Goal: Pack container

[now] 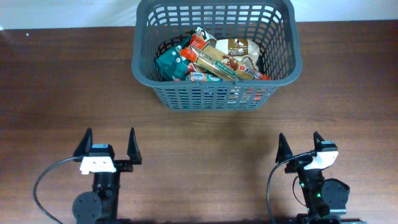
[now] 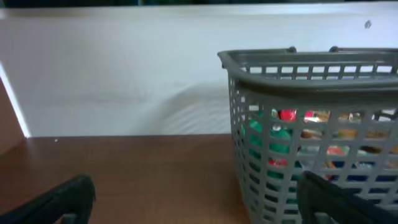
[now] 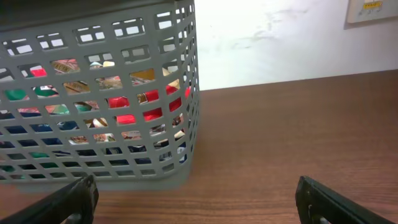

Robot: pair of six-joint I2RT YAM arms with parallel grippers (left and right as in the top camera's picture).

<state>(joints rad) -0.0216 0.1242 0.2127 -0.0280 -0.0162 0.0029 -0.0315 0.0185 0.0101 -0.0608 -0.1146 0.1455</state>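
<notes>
The dark grey lattice container (image 1: 142, 70) stands at the back middle of the brown table, holding several food packets (image 1: 214, 59) in orange, green and tan. Both wrist views catch its slotted wall: container (image 2: 249, 118) on the right, container (image 3: 180, 62) on the left. My left gripper (image 1: 107, 147) moves near the front left edge, open and empty, well short of the container. My right gripper (image 1: 301, 147) sits at the front right, open too, nothing between its fingers. In the wrist views the left gripper (image 2: 199, 202) and right gripper (image 3: 198, 200) show only dark fingertips over bare wood.
A white wall (image 2: 112, 74) runs behind the table's far edge. A pale wall plate (image 3: 372, 9) shows at the upper right of the right wrist view. Black cables (image 1: 43, 183) loop by each arm base.
</notes>
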